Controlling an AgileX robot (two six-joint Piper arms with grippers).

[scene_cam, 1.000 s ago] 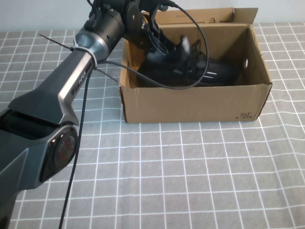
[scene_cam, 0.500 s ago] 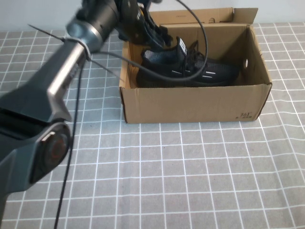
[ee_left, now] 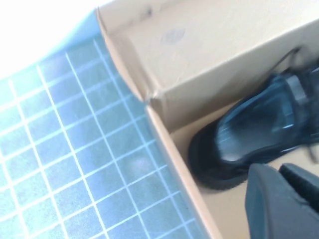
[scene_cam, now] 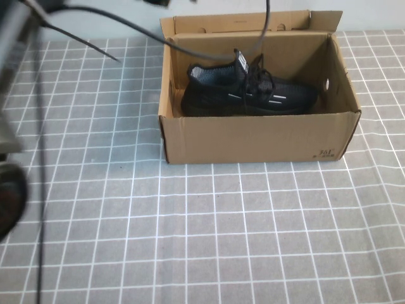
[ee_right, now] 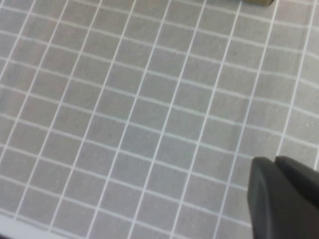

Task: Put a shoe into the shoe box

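Observation:
The shoe [scene_cam: 247, 94], a black knit sneaker with thin white side stripes, lies on its sole inside the shoe box [scene_cam: 253, 136], heel toward the box's left wall and toe to the right. The box is brown cardboard with its lid flap standing open at the back. In the left wrist view my left gripper [ee_left: 279, 172] is shut and empty, held above the box's left end, with the shoe's heel [ee_left: 249, 139] just beyond its tips. My right gripper [ee_right: 275, 162] is shut and empty over the bare checked cloth. Neither gripper shows clearly in the high view.
The left arm is a blur along the left edge of the high view [scene_cam: 9, 126], with its cable [scene_cam: 95, 16] trailing across the top. The grey checked cloth [scene_cam: 221, 240] covers the table. A box corner [ee_right: 256, 2] shows at the edge of the right wrist view.
My left gripper has let go of the shoe, which now rests in the box. The left arm has swung up and to the left, away from the box.

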